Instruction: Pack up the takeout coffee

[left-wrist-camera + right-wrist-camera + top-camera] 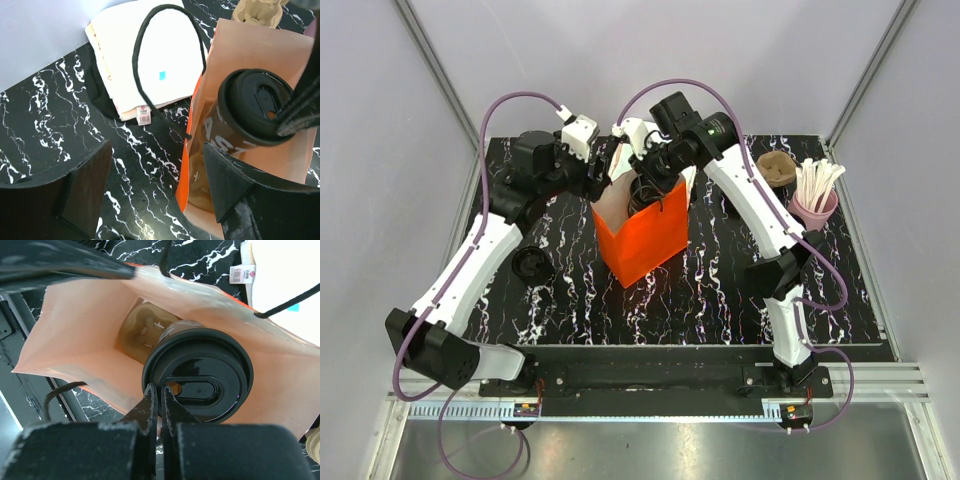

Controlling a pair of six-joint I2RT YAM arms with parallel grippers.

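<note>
The takeout coffee [200, 375], a black cup with a black lid, hangs tilted inside the open mouth of the orange paper bag [75, 325]. My right gripper [161, 390] is shut on the rim of its lid. From above, the cup [645, 192] shows in the top of the bag [645, 245], under the right gripper [658, 170]. My left gripper [157, 150] is open and straddles the bag's left wall [197, 150], one finger inside below the cup [250, 110] and one outside over the table. The cup's lower part is hidden in the bag.
A pink cup of white sticks [815, 205] and a brown cardboard tray [777, 167] stand at the back right. A flat black disc [532, 265] lies left of the bag. A white cloth lies behind the orange bag.
</note>
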